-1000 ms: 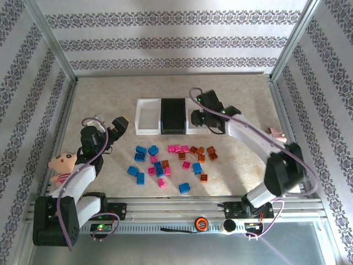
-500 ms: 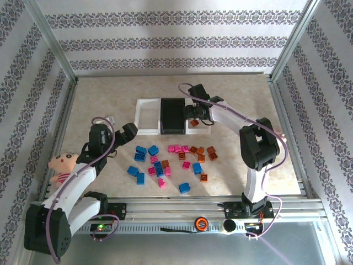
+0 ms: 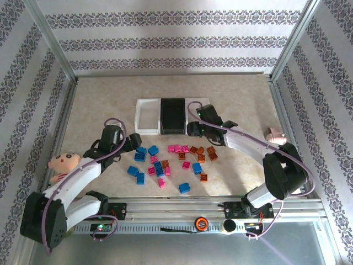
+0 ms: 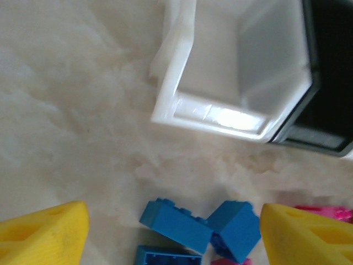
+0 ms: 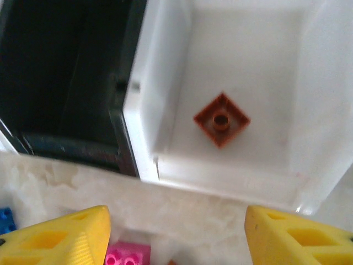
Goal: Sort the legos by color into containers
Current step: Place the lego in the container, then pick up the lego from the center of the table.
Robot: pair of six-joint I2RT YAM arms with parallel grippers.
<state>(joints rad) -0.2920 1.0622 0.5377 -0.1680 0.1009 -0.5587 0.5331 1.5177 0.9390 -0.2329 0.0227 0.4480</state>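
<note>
Both pairs of jaws stood spread wide with nothing between them, as we saw from each wrist. The left gripper (image 4: 175, 236) hung near the black tray (image 3: 173, 115), on its near-left side, over two blue bricks (image 4: 177, 225) just short of the left tray (image 4: 215, 118) joined to it. The right gripper (image 5: 176, 238) hung at the near edge of the right tray (image 5: 160, 83), joined to the black tray's other side, where one orange brick (image 5: 221, 119) lay alone. The other legos (image 3: 172, 160) lay scattered on the table (image 3: 99, 99), nearer than the black tray.
</note>
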